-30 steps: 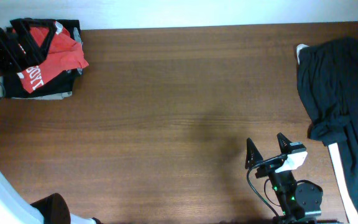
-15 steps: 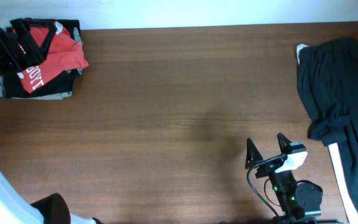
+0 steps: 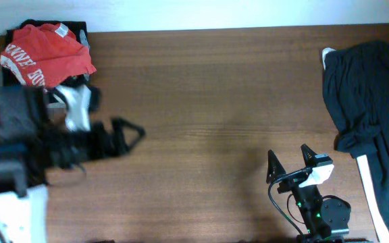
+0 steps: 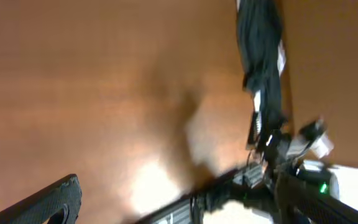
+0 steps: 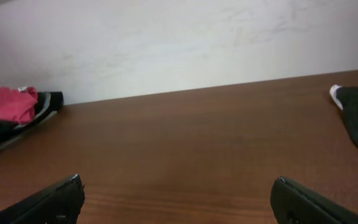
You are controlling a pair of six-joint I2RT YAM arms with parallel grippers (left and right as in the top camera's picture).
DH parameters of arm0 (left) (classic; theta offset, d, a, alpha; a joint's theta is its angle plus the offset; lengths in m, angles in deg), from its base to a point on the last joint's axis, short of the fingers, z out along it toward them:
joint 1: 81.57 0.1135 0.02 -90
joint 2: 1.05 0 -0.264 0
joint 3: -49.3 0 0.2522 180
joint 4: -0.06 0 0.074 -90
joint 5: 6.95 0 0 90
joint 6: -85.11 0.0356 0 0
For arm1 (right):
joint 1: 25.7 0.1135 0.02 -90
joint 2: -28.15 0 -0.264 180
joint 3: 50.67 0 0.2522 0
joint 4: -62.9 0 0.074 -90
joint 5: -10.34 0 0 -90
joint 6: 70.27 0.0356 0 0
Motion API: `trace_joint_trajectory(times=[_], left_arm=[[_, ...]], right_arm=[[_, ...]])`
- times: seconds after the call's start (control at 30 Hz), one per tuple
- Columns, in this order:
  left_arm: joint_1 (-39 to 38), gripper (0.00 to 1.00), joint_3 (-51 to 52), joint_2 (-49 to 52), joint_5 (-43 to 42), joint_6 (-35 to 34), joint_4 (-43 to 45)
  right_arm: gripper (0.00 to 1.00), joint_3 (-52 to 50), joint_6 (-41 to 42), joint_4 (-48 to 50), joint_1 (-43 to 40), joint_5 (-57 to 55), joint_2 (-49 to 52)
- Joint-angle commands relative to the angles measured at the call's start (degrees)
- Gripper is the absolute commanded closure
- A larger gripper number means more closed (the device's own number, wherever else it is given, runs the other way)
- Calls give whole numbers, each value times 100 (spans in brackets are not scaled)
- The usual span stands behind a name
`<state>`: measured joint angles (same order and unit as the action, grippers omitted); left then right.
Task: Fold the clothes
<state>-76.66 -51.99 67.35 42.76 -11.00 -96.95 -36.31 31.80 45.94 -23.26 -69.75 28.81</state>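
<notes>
Brown wood worktop (image 3: 201, 101) spreads under both arms, with a pale wall (image 5: 166, 43) behind it. Left hand (image 3: 135, 132) is blurred from overhead; its wrist view shows the fingers (image 4: 48, 202) spread wide with nothing between them. Right hand (image 3: 290, 158) is likewise wide open and empty, low over the worktop. Red shirt (image 3: 46, 57) lies crumpled at the far-left corner, well apart from the left hand and behind it. Black clothes (image 3: 367, 101) lie heaped near the right hand, off to its right at the worktop's edge.
</notes>
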Motion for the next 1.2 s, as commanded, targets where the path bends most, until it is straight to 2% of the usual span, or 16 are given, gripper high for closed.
trace_joint_trajectory(times=[0.0, 0.17, 0.23, 0.33, 0.37, 0.4, 0.43, 0.47, 0.5, 0.57, 0.67, 0.7, 0.77, 0.97, 1.1, 1.17], left_arm=[[-256, 1, 2035, -1056, -42, -11, -35], [-258, 1, 4159, -2966, -42, -11, -42], [-264, 1, 4194, -3453, -33, -11, -249], [-428, 1, 4194, -3901, -151, -13, 219], [-450, 1, 4194, -3943, 70, -13, 1038], [-455, 1, 4194, -3952, 741, -13, 1482], [-455, 1, 4197, -3952, 1338, -11, 1552], [-455, 8, 4197, -3952, 1770, -11, 1480], [-455, 1, 4197, -3969, 1834, -13, 1298], [-455, 1, 4197, -4096, 1899, -533, 1641], [-455, 1, 4339, -4387, 2496, -649, 2124], [-455, 1, 4498, -4546, 2511, -970, 2308], [-455, 1, 5425, -5246, 2509, -1058, 4345], [-455, 1, 7563, -6356, 2691, -1054, 7750], [-452, 1, 8642, -6811, 3418, -1060, 9143], [-437, 1, 8703, -6813, 3764, -1056, 9033]], right_arm=[[1, -28, 44, -44, -22, -50, -31], [1, -28, 44, -44, -22, -50, -31], [1, -28, 44, -44, -22, -50, -31], [1, -28, 44, -44, -22, -50, -31], [1, -28, 44, -44, -22, -50, -31], [1, -28, 44, -44, -22, -50, -31], [1, -28, 44, -46, -22, -50, -31], [1, -28, 44, -44, -22, -50, -31], [1, -28, 44, -44, -22, -50, -31], [1, -28, 44, -44, -22, -50, -31], [1, -28, 44, -44, -22, -50, -31], [1, -28, 44, -44, -22, -50, -31], [1, -28, 44, -44, -22, -50, -31], [1, -28, 44, -44, -22, -50, -31], [1, -28, 44, -44, -22, -52, -31], [1, -28, 44, -44, -22, -50, -31]])
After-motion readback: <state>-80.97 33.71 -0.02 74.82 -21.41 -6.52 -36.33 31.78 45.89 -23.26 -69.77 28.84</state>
